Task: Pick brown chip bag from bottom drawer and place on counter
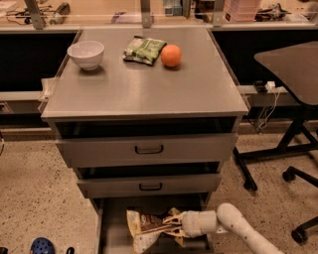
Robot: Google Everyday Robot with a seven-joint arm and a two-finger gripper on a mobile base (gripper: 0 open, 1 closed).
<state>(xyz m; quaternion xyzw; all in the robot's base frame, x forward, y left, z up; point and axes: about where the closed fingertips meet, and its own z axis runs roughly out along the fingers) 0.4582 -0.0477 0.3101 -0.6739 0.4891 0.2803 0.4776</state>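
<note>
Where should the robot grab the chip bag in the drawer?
Grip the chip bag by its crumpled right end, coming in from the right. It is in the bottom drawer, and that end is already held in the gripper's closed jaws.

In bottom drawer: chip bag, jaws.

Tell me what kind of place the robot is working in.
Probably a lab or workshop: a grey metal drawer cabinet, cluttered workbenches behind it, a dark side table. The gripper is down in the bottom drawer, gripping the brown chip bag.
</note>
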